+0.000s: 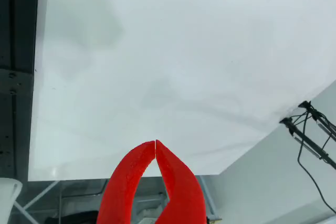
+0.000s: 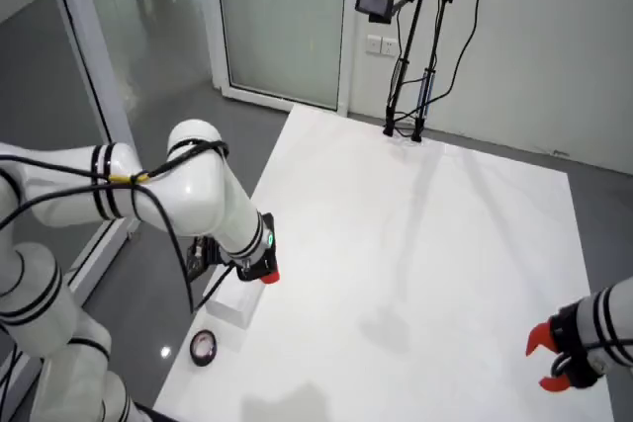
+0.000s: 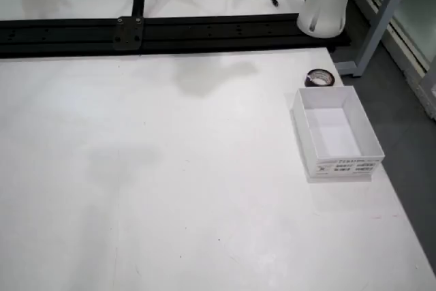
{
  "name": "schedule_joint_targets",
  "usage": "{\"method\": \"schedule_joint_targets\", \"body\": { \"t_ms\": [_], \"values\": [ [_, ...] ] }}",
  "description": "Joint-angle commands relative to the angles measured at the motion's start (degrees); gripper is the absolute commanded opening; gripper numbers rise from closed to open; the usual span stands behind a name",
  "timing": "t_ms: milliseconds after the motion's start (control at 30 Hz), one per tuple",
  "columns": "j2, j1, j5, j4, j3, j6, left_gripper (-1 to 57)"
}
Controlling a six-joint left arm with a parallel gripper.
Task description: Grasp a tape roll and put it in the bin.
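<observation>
The red two-fingered gripper (image 1: 156, 142) appears in the view that rides on it with its jaws together, tips touching, nothing between them. It hangs above the bare white bench (image 1: 157, 51), near that bench's edge.

In the view from above, the small dark tape roll (image 3: 318, 78) lies flat on the bench, just beside the far short wall of the open white rectangular cardboard bin (image 3: 300, 124); contact between the two cannot be determined. The bin's interior shows only its white floor. A printed label is visible on the bin's near wall.

In the view from the side, a white arm (image 2: 198, 190) with red jaws reaches over the bin, and the tape roll (image 2: 203, 347) sits near the bench's edge. A second red gripper (image 2: 546, 361) shows at the lower right with its jaws apart.
</observation>
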Motion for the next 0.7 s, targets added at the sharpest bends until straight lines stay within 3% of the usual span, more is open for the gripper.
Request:
{"method": "schedule_joint_targets", "body": {
  "t_ms": [33,700],
  "values": [
    [0.00,0.09,0.09,-0.09,-0.08,0.00,-0.5],
    [0.61,-0.44,0.26,0.62,-0.08,0.09,-0.5]
  ]
}}
